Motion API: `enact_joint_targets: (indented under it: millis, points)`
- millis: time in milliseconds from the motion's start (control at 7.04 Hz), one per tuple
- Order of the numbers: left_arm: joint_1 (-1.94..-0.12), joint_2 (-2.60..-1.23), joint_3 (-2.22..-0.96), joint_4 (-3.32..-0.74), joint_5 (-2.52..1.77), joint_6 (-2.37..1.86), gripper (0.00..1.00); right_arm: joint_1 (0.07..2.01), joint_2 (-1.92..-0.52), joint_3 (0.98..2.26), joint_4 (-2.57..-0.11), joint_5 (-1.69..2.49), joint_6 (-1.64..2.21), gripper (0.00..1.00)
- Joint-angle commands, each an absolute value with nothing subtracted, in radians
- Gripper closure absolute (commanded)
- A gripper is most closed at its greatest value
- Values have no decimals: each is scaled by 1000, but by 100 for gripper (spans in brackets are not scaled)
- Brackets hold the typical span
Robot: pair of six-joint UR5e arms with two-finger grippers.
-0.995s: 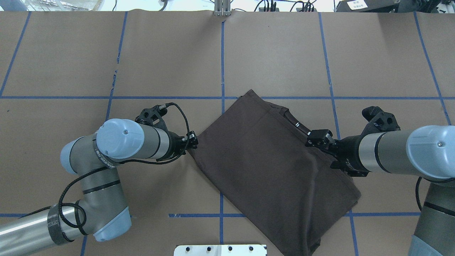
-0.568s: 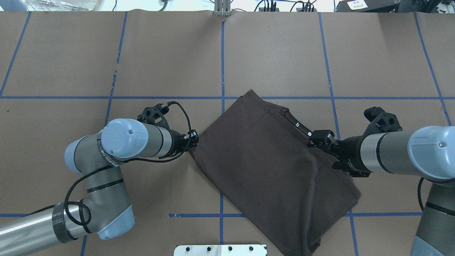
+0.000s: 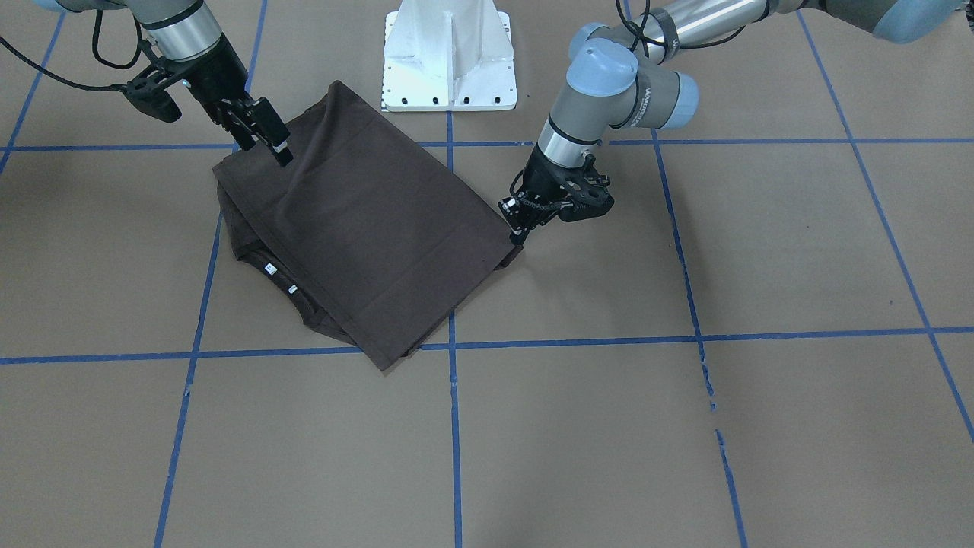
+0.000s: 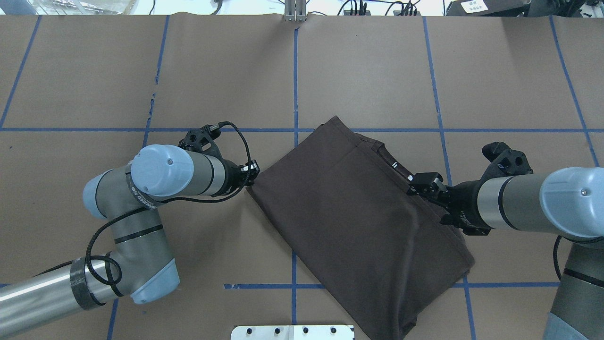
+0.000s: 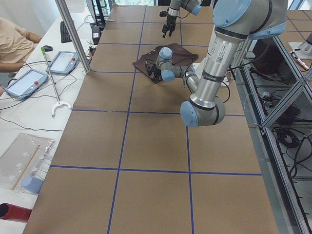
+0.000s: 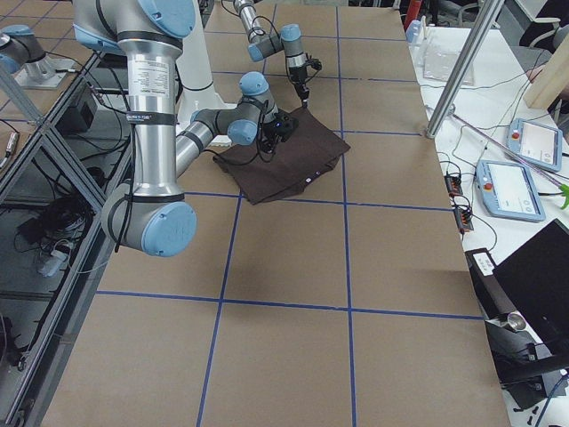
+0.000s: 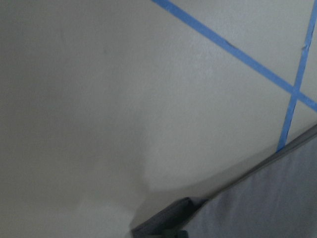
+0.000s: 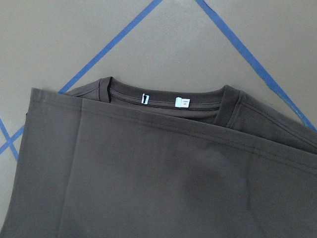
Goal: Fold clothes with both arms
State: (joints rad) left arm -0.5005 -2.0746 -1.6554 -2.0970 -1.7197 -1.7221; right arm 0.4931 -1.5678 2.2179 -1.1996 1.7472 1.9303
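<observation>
Brown paper covers the bench [image 3: 685, 426], ruled into squares by blue tape lines [image 3: 578, 342]. Front-facing view: the dark brown T-shirt [image 3: 365, 228] lies folded into a slanted rectangle on the half of the bench nearer the robot-side edge, one corner near the white pedestal [image 3: 449, 61]. Two white labels [image 3: 269, 268] show at its neck opening. The left claw [image 3: 520, 228] points down, clenched on the shirt corner that faces the bench's left end. The right claw [image 3: 266, 141] hangs released, fingers apart, over the opposite side of the shirt. Overhead view: the shirt straddles the centre tape line, with its nearest corner reaching the robot-side edge beside the pedestal. The left claw meets the leftmost corner, and the right claw sits above the long edge just beside the labels. Exterior left view: the near arm reaches down to the shirt's near corner, and the far arm's claw hangs above the bench beyond the shirt. A person's sleeve [image 5: 12, 41] shows at a side table. Exterior right view: the near arm's wrist is over the shirt, and the far arm points down at the shirt's far corner. Left wrist view: a shirt edge crosses the lower right, above bare paper and two crossing tape lines. Right wrist view: the ribbed collar [image 8: 163, 96] carries both labels, and a folded layer lies across the shirt just below it.
</observation>
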Motion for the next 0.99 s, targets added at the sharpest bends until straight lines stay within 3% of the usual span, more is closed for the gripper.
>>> enact_joint_targets:
  millis: [0,284,426,711,853]
  points:
    - [-647,-2143,-1547,-2104,-1724,-1620,100,489,-1557,2221,-1200,1747,1930,0]
    - [-748,-2352,-1204,-2251,-1732,-1605,100,482,-1490,2188,-1201,1747,1930,0]
    - [-752,-2402,-1101,-2307,-1732,-1603,100,479,-1424,2128,-1201,1747,1933,0]
    - [-750,-2419,-1100,-2330,-1733,-1601,48,406,-1358,2047,-1209,1641,1942,0]
    - [-752,-2419,-1120,-2330,-1747,-1601,42,361,-1312,1981,-1212,1546,1975,0]
